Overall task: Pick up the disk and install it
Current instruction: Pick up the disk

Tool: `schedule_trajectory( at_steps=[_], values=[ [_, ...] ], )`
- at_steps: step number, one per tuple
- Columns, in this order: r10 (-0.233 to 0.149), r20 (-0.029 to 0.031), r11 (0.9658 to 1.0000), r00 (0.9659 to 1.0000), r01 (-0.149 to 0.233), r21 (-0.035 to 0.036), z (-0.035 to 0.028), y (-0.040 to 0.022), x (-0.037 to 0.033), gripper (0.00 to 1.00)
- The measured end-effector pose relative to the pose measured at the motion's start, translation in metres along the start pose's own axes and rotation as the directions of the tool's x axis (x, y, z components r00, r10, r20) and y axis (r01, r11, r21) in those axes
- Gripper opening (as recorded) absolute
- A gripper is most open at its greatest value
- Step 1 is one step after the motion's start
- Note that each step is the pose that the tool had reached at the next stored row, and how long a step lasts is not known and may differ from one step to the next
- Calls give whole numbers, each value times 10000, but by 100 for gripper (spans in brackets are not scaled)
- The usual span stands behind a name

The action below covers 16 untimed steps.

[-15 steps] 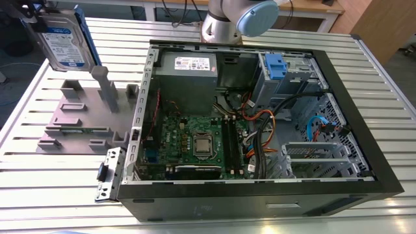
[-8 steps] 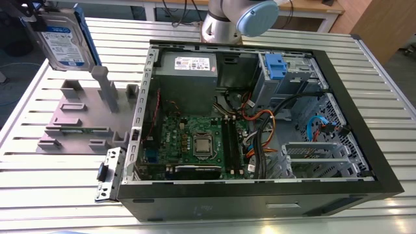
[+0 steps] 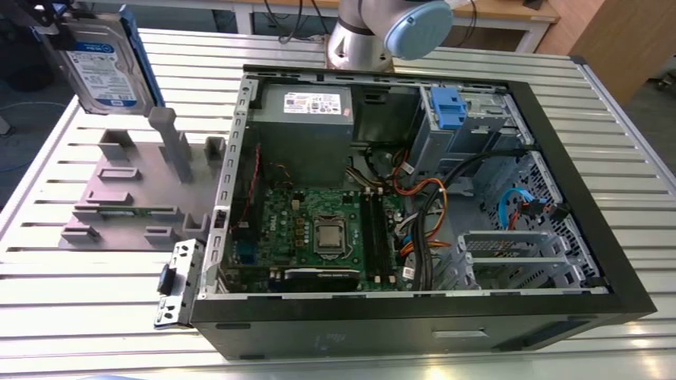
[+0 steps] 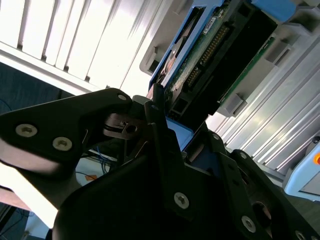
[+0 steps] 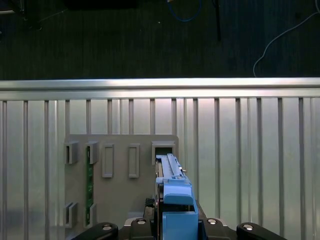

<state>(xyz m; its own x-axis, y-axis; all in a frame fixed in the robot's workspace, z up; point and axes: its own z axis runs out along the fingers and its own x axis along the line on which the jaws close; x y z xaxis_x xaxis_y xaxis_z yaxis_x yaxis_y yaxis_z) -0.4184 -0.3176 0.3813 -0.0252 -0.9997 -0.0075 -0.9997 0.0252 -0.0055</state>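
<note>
Arm (image 3: 354,43) a silver-grey tube; round pale-blue cap (image 3: 419,28) on its joint; gripper (image 4: 165,112) matte black, built of angular plates and linked bars; silver screws (image 4: 181,200) dot its body in both wrist views.

Slatted metal table (image 3: 85,277) with grey stand (image 3: 127,190) beside open computer case (image 3: 370,324).

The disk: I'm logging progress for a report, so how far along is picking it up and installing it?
Done: the pick-up; the disk hangs clear above the grey stand. In hand: the gripper is shut on the disk's blue-framed edge. Left: installing it; the disk is outside the open computer case, off to the exterior view's left.
</note>
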Motion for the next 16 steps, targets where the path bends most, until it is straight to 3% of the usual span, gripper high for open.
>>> schedule_trajectory(
  at_steps=[16],
  values=[
    [0, -1, 10000, 10000, 0, -1, -36, 0, 0, 37]
  ],
)
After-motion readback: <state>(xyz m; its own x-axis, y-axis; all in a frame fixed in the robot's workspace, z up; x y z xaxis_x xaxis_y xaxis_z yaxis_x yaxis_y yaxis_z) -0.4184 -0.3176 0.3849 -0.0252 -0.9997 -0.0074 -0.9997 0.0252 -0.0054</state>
